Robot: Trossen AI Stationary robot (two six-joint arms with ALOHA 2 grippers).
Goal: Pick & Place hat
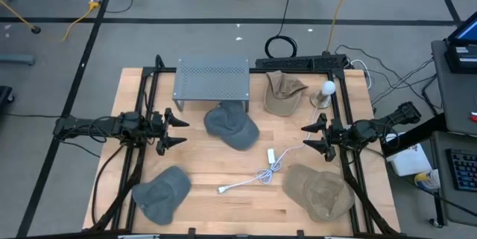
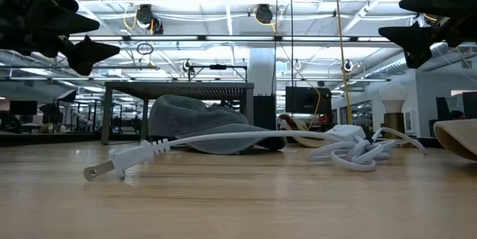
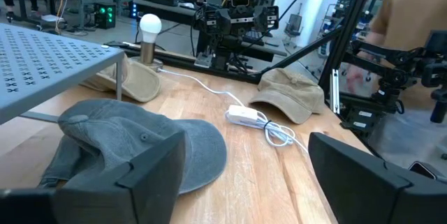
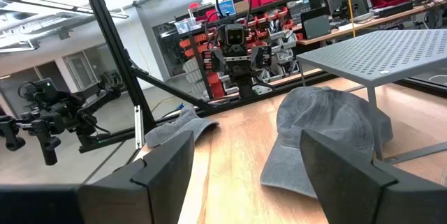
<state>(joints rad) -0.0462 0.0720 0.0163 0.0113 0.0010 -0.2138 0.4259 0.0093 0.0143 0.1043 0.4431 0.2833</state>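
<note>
No hat had been picked: left gripper (image 1: 179,132) and right gripper (image 1: 309,138) were found wide open, empty, above the counter (image 1: 223,168); centre grey hat (image 1: 231,126) lay untouched.

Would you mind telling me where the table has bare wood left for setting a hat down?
The widest bare patch lies in the middle front, between the grey cap at the front left and the white cable. A smaller one sits left of the centre grey cap. The back is crowded: metal rack, tan cap, bulb lamp.
</note>
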